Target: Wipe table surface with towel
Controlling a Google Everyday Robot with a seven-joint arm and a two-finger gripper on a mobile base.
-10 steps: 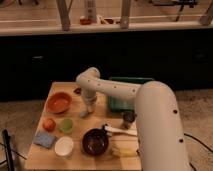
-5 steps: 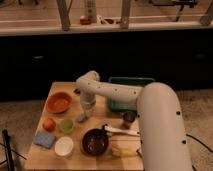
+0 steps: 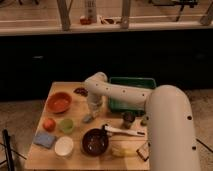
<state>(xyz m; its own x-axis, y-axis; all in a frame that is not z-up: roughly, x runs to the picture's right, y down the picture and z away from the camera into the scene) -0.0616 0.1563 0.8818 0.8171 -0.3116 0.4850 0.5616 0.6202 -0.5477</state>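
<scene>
The towel [image 3: 88, 118], a small pale grey bit of cloth, is held in my gripper, low over the light tan table surface [image 3: 77, 157] near its middle, just right of a little green cup [image 3: 66, 125]. My gripper [image 3: 94, 106] points down from the white arm's wrist, with the towel held in its fingers. The arm's bulky white forearm [image 3: 167, 125] covers the table's right side.
An orange bowl [image 3: 59, 102], a red-orange fruit [image 3: 48, 123], a blue-grey pad [image 3: 45, 139] and a white bowl [image 3: 64, 146] stand at the left. Toward the front are a dark bowl [image 3: 95, 141], a white utensil [image 3: 122, 131] and a dark cup [image 3: 128, 119]. A green tray [image 3: 132, 92] sits at the back right, a brown lump [image 3: 80, 91] behind the gripper.
The gripper and wrist have shifted slightly down and to the right, carrying the towel along. The dishes have not moved.
</scene>
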